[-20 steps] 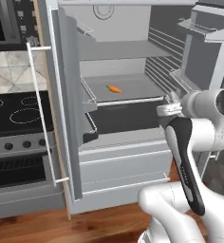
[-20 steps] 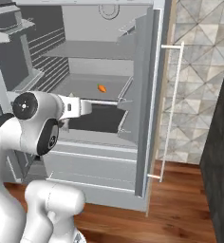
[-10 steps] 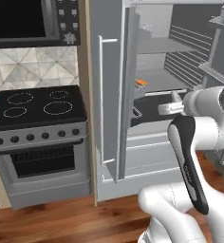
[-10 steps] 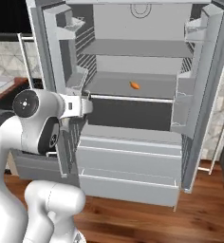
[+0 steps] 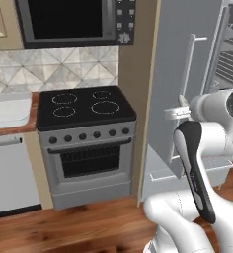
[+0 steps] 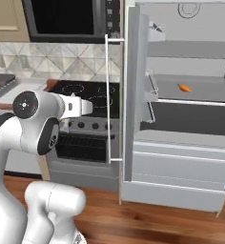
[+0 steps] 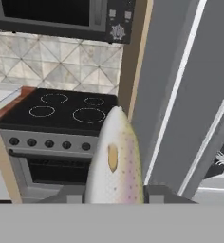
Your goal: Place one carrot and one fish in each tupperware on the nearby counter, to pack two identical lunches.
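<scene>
My gripper [image 7: 115,197] is shut on a slim silver-grey fish [image 7: 115,161], which stands up from between the jaws and hides the fingertips. The hand [image 5: 176,112] hangs in front of the fridge door, level with the stovetop. An orange carrot [image 6: 184,88] lies on a shelf inside the open fridge. Left of the stove, a light grey-white tupperware [image 5: 10,111] rests on the reddish-brown counter [image 5: 17,130]. A dark grey tupperware [image 6: 2,78] with something small and red in it sits at the far left edge.
A black stovetop [image 5: 84,106] over an oven stands straight ahead, with a microwave [image 5: 69,20] above it. The open fridge door [image 5: 187,89] with its long handle is close on the right. The shut fridge drawer [image 6: 174,190] sits over the wood floor.
The whole picture has shifted: the base has swung left, from facing the fridge interior to facing the stove. The gripper stays shut on the fish.
</scene>
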{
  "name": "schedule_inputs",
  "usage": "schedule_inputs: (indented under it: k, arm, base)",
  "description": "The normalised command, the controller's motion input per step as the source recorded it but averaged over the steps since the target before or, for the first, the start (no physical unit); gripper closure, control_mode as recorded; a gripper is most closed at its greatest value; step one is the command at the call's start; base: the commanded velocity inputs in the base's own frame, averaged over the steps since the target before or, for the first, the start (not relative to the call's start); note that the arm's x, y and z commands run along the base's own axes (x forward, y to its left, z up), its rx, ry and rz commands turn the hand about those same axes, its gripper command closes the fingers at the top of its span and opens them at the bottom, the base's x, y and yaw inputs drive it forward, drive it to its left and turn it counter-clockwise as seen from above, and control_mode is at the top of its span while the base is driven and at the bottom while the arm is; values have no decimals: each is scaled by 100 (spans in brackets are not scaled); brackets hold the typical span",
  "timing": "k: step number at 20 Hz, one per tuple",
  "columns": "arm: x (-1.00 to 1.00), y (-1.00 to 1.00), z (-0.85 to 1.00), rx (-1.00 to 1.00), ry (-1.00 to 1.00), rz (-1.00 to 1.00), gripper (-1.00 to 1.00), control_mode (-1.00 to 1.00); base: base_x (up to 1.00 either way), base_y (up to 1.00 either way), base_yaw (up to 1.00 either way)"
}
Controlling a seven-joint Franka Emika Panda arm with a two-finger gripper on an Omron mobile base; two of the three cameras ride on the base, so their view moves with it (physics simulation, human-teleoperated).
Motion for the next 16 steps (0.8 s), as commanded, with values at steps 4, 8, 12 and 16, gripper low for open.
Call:
schedule_inputs:
  k: [4,8,12,16]
  arm:
    - [0,0,0,0,0,0,100,100]
    - [0,0,0,0,0,0,100,100]
    - [0,0,0,0,0,0,100,100]
    - [0,0,0,0,0,0,100,100]
  base:
    - [-25,100,-2]
    - [-19,100,-2]
    - [-1,100,-2]
    - [4,100,0]
